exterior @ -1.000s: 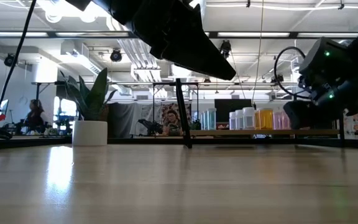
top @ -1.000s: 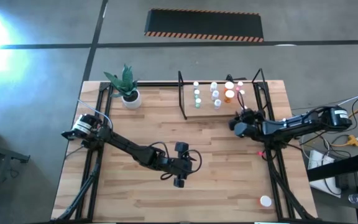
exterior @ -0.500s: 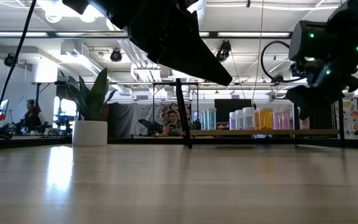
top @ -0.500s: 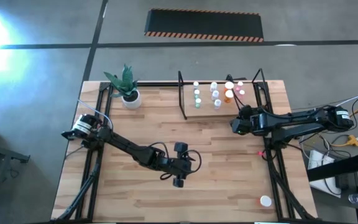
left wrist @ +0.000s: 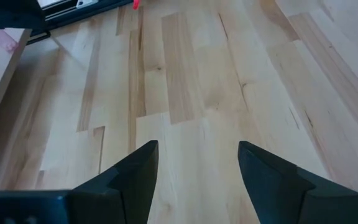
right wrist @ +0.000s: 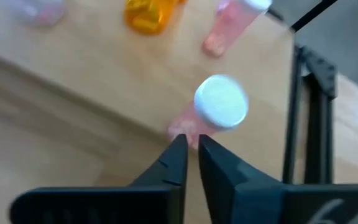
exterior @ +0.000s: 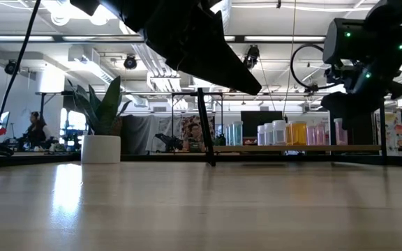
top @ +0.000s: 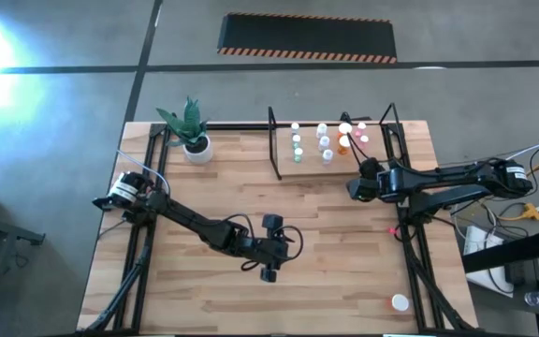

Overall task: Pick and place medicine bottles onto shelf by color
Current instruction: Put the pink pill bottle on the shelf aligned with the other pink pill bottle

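Wood tabletop (top: 326,243) fills my overhead feed, with the shelf (top: 312,160) near its far edge and a potted plant (top: 193,136) off to the shelf's left. I see the bottles (top: 324,140) grouped by colour on the shelf: green, white, orange, then pink toward the right. My right gripper (right wrist: 191,152) sits at the shelf's front right corner, fingers nearly closed and holding nothing, just beside a pink bottle (right wrist: 213,112) standing near the board's edge. My left gripper (left wrist: 197,165) hangs over bare wood mid-table, fingers half open. One stray bottle (top: 399,302) lies at the table's near right corner
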Tool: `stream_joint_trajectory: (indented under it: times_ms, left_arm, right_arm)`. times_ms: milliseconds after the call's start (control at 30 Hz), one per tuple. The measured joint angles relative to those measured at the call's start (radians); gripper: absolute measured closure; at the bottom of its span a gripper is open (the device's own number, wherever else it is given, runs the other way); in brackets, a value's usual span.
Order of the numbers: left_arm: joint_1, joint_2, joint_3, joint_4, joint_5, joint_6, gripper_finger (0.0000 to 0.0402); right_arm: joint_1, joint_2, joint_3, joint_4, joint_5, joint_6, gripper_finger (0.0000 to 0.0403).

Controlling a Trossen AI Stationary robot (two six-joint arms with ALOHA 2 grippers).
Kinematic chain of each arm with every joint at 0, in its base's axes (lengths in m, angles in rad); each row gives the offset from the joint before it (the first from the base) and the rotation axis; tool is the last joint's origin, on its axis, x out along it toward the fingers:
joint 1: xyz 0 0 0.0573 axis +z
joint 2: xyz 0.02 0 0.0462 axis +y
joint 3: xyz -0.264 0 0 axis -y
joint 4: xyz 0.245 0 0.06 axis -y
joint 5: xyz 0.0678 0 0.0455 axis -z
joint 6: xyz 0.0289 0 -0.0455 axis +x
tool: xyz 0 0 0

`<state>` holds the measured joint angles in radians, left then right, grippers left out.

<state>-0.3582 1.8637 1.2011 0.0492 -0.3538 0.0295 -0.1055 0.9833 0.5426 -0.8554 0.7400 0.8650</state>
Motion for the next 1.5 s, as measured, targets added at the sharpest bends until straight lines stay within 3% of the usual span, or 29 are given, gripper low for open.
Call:
stream_joint_trajectory:
  times_ms: [133, 400, 567, 767, 1033, 1300, 1500]
  left_arm:
    - [0.000, 0.000, 0.000, 0.015, 0.000, 0.002, 0.0197]
    - [0.000, 0.000, 0.000, 0.022, 0.000, 0.002, 0.0197]
    - [0.000, 0.000, 0.000, 0.022, 0.000, 0.002, 0.0197]
    - [0.000, 0.000, 0.000, 0.022, 0.000, 0.002, 0.0197]
    - [0.000, 0.000, 0.000, 0.022, 0.000, 0.002, 0.0197]
    - [0.000, 0.000, 0.000, 0.022, 0.000, 0.002, 0.0197]
    - [-0.001, 0.000, 0.000, 0.022, 0.000, 0.002, 0.0197]
  right_arm:
    - [-0.010, 0.000, -0.002, 0.001, 0.075, -0.002, 0.0392]
    - [-0.072, 0.000, -0.018, 0.048, 0.082, -0.050, 0.0394]
    - [-0.075, 0.000, -0.024, 0.051, 0.059, -0.065, 0.0394]
    - [-0.078, 0.000, -0.024, 0.049, -0.089, -0.065, 0.0394]
    - [-0.128, 0.006, -0.052, 0.199, -0.080, -0.136, 0.0394]
    - [-0.232, 0.030, -0.055, 0.250, -0.031, -0.229, 0.0394]
    - [-0.238, 0.026, -0.055, 0.265, -0.049, -0.269, 0.0394]
